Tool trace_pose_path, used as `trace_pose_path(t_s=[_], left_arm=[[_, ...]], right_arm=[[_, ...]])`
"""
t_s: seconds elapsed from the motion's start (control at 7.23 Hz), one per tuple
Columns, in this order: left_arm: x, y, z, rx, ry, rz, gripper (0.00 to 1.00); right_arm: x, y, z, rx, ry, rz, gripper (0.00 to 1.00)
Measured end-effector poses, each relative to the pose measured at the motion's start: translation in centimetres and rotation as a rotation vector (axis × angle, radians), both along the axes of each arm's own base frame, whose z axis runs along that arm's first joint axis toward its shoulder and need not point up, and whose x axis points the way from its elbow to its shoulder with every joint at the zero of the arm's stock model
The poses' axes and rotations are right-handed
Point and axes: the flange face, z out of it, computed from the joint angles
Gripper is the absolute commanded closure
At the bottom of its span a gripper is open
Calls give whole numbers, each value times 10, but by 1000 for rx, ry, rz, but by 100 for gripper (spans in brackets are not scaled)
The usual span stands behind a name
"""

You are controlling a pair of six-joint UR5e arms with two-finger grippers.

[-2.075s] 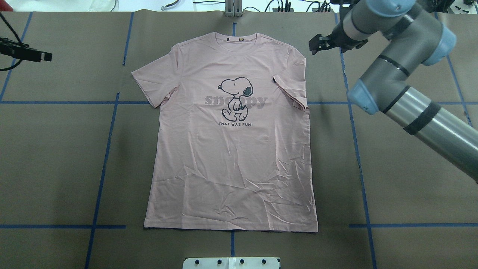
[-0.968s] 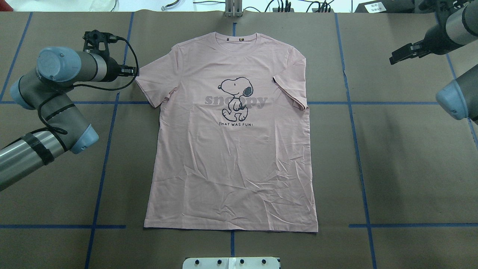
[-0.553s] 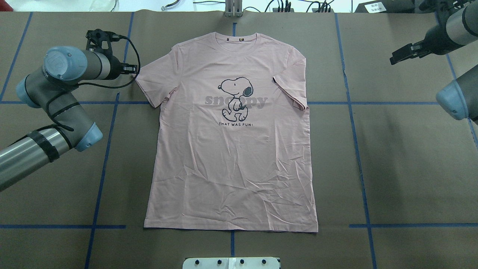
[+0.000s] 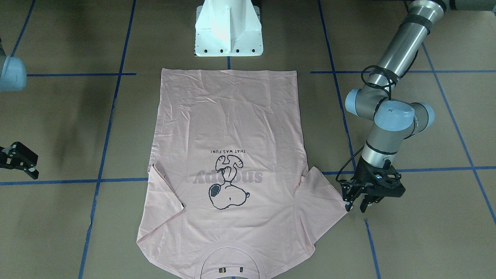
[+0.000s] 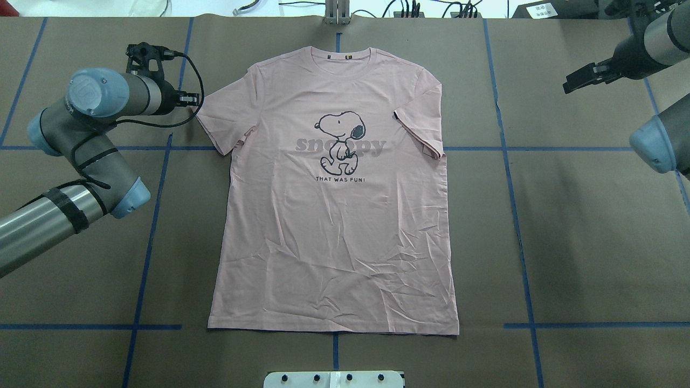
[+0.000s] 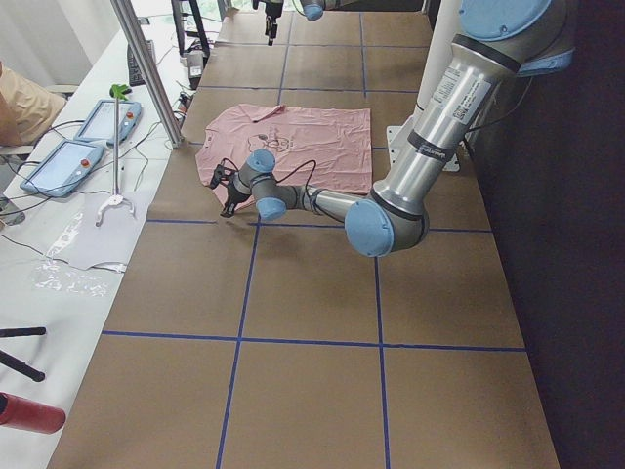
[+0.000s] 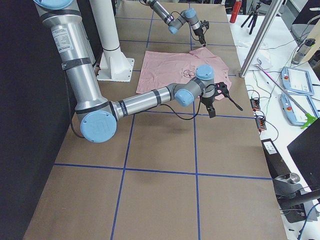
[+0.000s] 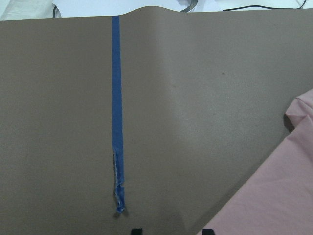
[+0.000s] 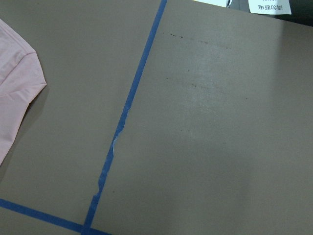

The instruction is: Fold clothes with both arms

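The T-shirt [image 5: 334,226] lies flat lengthwise, hem toward the white base [image 4: 228,35]; left fingers [image 4: 349,202] spread, right fingers [image 5: 574,83]: cannot tell.

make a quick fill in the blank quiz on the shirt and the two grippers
1. The T-shirt lies flat with its print facing ____.
2. The left gripper is right beside the end of one ____ of the T-shirt.
3. The right gripper is ____ from the T-shirt than the left gripper.
4. The left gripper's jaws stand ____.

Missing words: up; sleeve; farther; open
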Motion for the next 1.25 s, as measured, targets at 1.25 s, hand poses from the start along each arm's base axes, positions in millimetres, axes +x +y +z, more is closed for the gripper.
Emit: trace_pose_path(t_s=[1.25], left_arm=[[8,9,5,5,5,15,91]], right_arm=[[0,0,0,-5,-2,6,0]])
